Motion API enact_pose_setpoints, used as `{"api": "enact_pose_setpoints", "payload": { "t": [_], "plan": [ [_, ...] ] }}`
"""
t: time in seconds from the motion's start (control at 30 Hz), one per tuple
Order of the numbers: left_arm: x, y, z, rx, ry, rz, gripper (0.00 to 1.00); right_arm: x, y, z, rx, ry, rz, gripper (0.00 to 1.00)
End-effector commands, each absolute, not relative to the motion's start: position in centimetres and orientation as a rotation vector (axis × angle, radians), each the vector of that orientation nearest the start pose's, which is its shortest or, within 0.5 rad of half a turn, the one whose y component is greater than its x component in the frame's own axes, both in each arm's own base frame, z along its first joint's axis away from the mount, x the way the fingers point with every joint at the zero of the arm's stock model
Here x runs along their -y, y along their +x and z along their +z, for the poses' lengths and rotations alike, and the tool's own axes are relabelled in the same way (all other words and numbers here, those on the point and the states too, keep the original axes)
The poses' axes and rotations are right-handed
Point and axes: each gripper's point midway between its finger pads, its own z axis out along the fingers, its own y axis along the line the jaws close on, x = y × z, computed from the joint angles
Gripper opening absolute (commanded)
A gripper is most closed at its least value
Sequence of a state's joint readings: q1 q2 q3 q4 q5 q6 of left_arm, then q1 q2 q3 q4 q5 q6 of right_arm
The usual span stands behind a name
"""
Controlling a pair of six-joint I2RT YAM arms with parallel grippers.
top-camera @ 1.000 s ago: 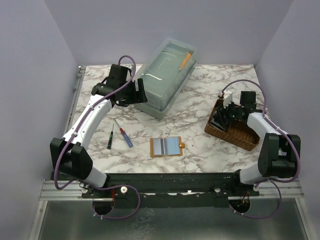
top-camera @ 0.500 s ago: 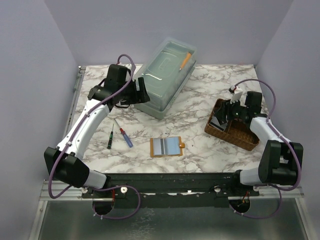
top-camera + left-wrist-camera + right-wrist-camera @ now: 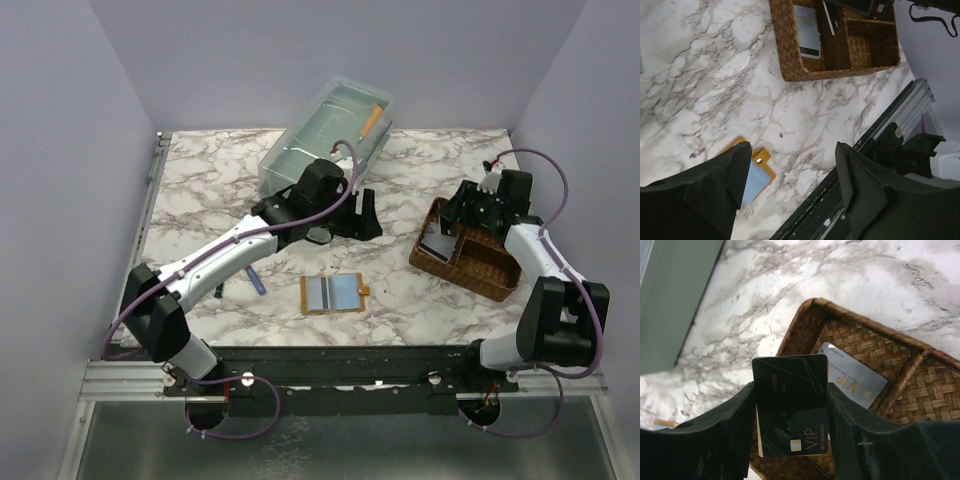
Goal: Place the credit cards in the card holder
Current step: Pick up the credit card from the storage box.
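Observation:
The card holder (image 3: 332, 293) lies open near the table's front middle, orange-tan with grey and light-blue panels. In the left wrist view its blue panel and snap tab (image 3: 759, 172) peek out beside my left finger. My left gripper (image 3: 366, 220) (image 3: 790, 150) hovers open over the marble behind the holder, with nothing between its fingers. My right gripper (image 3: 465, 220) (image 3: 790, 390) is over the woven basket (image 3: 480, 265), shut on the two edges of a black credit card (image 3: 790, 410). A tan edge shows behind that card. A grey card (image 3: 855, 375) lies in the basket.
A clear lidded bin (image 3: 330, 135) with an orange object inside stands at the back. Two small screwdrivers (image 3: 255, 283) lie left of the holder, partly under my left arm. The divided basket (image 3: 790, 55) holds more cards (image 3: 807, 30). A metal rail (image 3: 875, 150) borders the front edge.
My left arm swung from the bin at the back left to the middle of the table. My right gripper shifted toward the basket's back with the black card in it.

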State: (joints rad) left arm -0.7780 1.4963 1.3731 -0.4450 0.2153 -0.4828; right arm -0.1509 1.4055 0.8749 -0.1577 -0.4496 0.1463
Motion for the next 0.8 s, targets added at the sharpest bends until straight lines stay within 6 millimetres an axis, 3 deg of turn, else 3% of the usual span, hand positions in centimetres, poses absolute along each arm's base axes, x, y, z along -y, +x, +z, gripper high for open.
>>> {"api": "enact_pose_setpoints", "payload": {
  "t": [0.0,0.1,0.37,0.53,0.77],
  "plan": [
    [38.9,28.6,24.5,-2.2,0.389,-1.079,0.74,-0.9,38.2,11.7,-2.309,0.355,0.455,0.01],
    [41.6,29.7,23.7,-2.225,0.341,-1.161,0.72,-0.6,38.5,11.5,-2.367,0.474,0.46,0.0],
    [48.4,31.4,22.0,-2.222,0.344,-1.382,0.63,-1.8,38.1,11.0,-2.398,0.522,0.547,0.0],
    [50.9,31.9,20.3,-2.235,0.383,-1.42,0.58,-2.0,37.3,11.0,-2.402,0.513,0.559,0.0],
    [52.4,33.0,18.4,-2.234,0.4,-1.381,0.47,-2.6,37.1,11.2,-2.399,0.518,0.608,0.0]
  ]
}}
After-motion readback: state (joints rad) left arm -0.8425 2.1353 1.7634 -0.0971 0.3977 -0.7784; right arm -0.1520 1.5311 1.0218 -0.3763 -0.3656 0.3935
